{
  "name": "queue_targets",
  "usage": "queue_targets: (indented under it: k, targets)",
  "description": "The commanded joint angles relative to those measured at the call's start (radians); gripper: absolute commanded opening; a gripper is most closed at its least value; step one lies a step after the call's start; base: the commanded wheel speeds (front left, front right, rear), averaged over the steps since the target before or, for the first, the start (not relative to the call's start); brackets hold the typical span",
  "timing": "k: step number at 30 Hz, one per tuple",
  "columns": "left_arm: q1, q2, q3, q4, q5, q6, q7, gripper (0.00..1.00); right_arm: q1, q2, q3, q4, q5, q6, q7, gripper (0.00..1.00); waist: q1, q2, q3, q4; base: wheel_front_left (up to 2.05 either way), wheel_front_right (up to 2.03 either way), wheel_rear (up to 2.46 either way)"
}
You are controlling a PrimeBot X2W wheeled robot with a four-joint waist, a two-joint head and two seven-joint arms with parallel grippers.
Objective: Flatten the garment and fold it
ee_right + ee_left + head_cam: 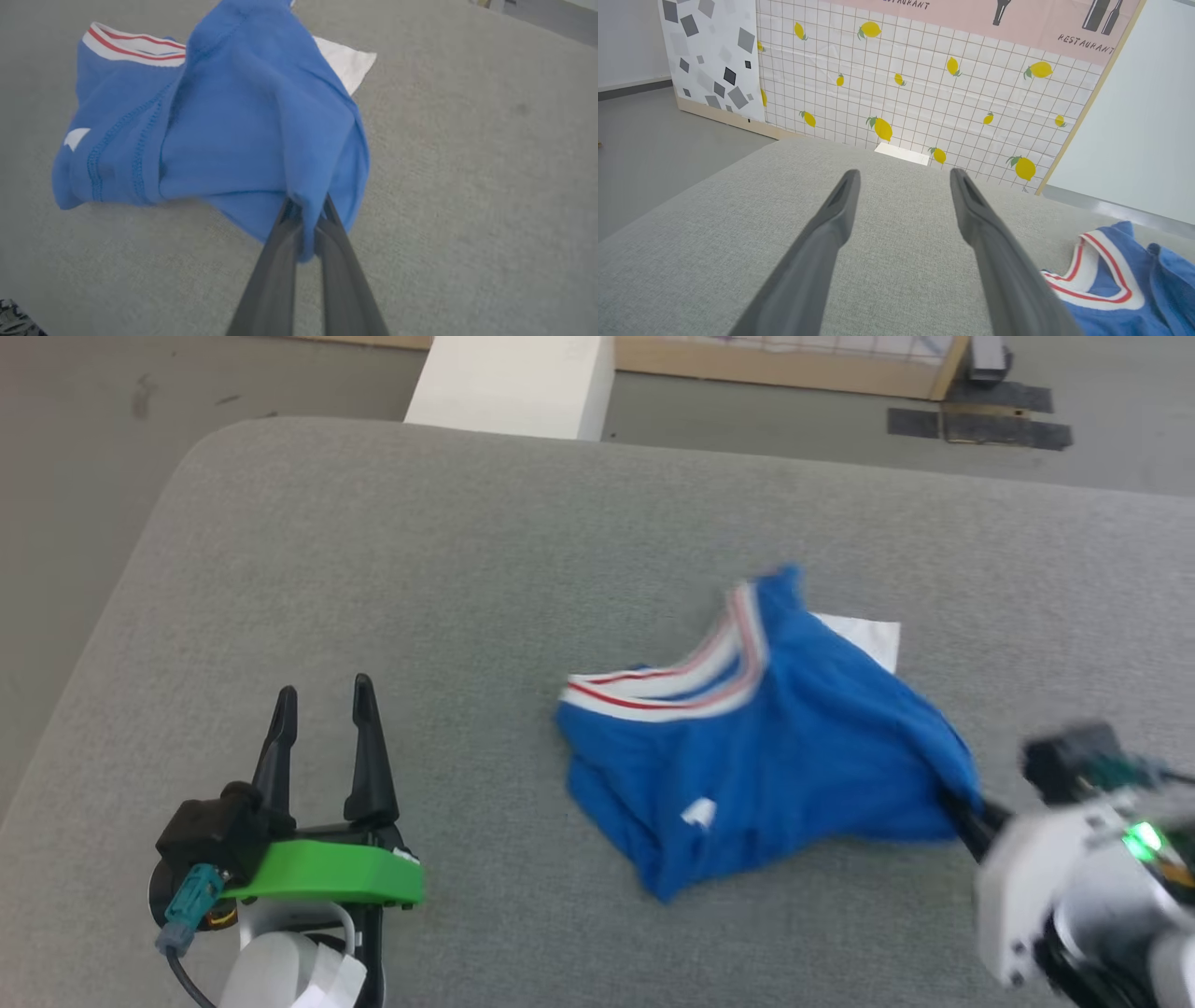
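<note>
Right gripper (306, 207) clamped on crumpled garment (775, 737), at its 4 o'clock edge. Left gripper (324, 691) at garment's 9 o'clock, fingers spread, empty.

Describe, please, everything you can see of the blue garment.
The garment is bright blue, soft knit cloth with a white band striped in red, a white patch peeking out behind and a small white mark. It lies crumpled and bunched, not flat, on the grey padded surface. The right gripper has its fingers shut on one blue edge, with the cloth drawn taut toward them.
</note>
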Motion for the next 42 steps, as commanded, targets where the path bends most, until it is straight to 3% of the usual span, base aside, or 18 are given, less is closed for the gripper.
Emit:
queue_targets:
  k: [1, 4, 10, 11, 12, 19, 25, 29, 32, 37, 42]
  targets:
    - [0.007, -0.003, 0.001, 0.002, -0.01, -0.006, -0.004, 1.0, 0.062, 0.02, -0.038, -0.025, -0.003, -0.002, 0.032, 0.0, 0.0, -0.0001, -0.018, -0.028, 0.0, 0.0, 0.0]
    - [0.002, -0.003, -0.01, 0.014, -0.016, -0.008, -0.005, 1.0, 0.194, 0.058, -0.118, -0.058, -0.005, -0.002, 0.112, 0.0, 0.0, -0.0001, -0.019, -0.042, 0.0, 0.0, 0.0]
    - [-0.006, -0.003, -0.019, 0.041, -0.023, -0.012, -0.005, 1.0, 0.268, 0.109, -0.134, -0.04, 0.039, -0.002, 0.174, 0.0, 0.0, -0.0001, -0.029, -0.061, 0.0, 0.0, 0.0]
    - [-0.006, -0.003, -0.02, 0.045, -0.024, -0.013, -0.005, 1.0, 0.259, 0.121, -0.147, -0.039, 0.043, -0.002, 0.153, 0.31, 0.0, -0.0001, -0.033, -0.063, 0.0, 0.0, 0.0]
    - [-0.005, -0.003, -0.021, 0.051, -0.024, -0.014, -0.005, 1.0, 0.249, 0.123, -0.152, -0.038, 0.036, -0.002, 0.127, 1.0, 0.0, -0.0001, -0.037, -0.064, 0.0, 0.0, 0.0]
    - [0.008, -0.004, -0.025, 0.076, -0.038, -0.019, -0.005, 1.0, 0.151, 0.206, -0.294, -0.087, 0.138, -0.002, -0.117, 1.0, 0.0, -0.0001, -0.069, -0.067, 0.0, 0.0, 0.0]
    - [-0.003, -0.004, -0.085, 0.138, -0.118, -0.036, 0.023, 1.0, 0.089, 0.234, -0.443, -0.06, 0.105, -0.002, -0.269, 1.0, 0.0, -0.0001, -0.083, -0.078, 0.0, 0.0, 0.0]
    - [-0.087, -0.004, -0.175, 0.215, -0.196, -0.034, 0.181, 1.0, 0.07, 0.24, -0.478, -0.035, 0.084, -0.002, -0.294, 1.0, 0.0, -0.0001, -0.077, -0.092, 0.0, 0.0, 0.0]
    - [-0.188, -0.004, -0.261, 0.284, -0.236, -0.014, 0.372, 1.0, 0.064, 0.242, -0.472, -0.022, 0.074, -0.002, -0.293, 1.0, 0.0, -0.0001, -0.062, -0.112, 0.0, 0.0, 0.0]
    - [-0.352, -0.001, -0.389, 0.407, -0.201, 0.041, 0.716, 1.0, 0.047, 0.243, -0.446, -0.006, 0.077, -0.002, -0.297, 1.0, 0.0, -0.0001, -0.027, -0.157, 0.0, 0.0, 0.0]
    - [-0.441, 0.006, -0.456, 0.471, -0.157, 0.042, 0.851, 1.0, 0.035, 0.243, -0.437, 0.016, 0.089, -0.002, -0.312, 1.0, 0.0, -0.0001, 0.006, -0.195, 0.0, 0.0, 0.0]
